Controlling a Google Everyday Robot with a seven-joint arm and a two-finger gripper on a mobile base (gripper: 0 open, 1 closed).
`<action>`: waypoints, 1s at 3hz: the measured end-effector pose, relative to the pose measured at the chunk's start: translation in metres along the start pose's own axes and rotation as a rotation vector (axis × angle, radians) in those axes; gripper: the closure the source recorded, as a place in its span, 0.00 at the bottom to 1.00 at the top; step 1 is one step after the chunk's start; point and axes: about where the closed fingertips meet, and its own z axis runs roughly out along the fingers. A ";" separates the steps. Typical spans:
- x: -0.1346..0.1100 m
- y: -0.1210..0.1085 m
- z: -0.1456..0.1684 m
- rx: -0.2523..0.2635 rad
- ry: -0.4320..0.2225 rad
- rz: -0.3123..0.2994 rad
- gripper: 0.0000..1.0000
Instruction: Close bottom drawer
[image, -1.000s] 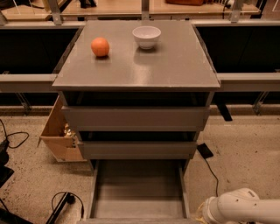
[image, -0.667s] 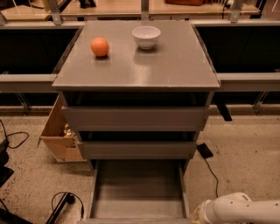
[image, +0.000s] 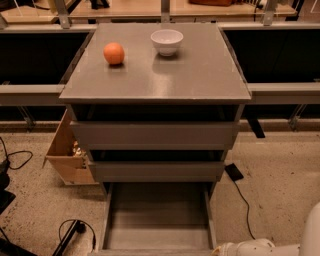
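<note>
The claw (image: 224, 248) sits low at the right, just beside the front right corner of the bottom drawer (image: 157, 220); whether it is released or clenched I cannot tell. That drawer stands pulled out beneath the desk (image: 200, 75).

Dim warm light glares off the cabinet top (image: 200, 75); tool (image: 222, 248) at bottom edge.

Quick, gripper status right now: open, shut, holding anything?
Gripper: whether it is open or shut, or holds anything, cannot be told; it sits low at the frame's bottom edge, by the front right corner of the open bottom drawer.
</note>
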 end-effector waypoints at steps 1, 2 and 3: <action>0.000 0.013 0.023 0.005 -0.048 -0.020 1.00; 0.001 0.024 0.040 0.000 -0.077 -0.033 1.00; -0.006 0.028 0.065 -0.021 -0.111 -0.035 1.00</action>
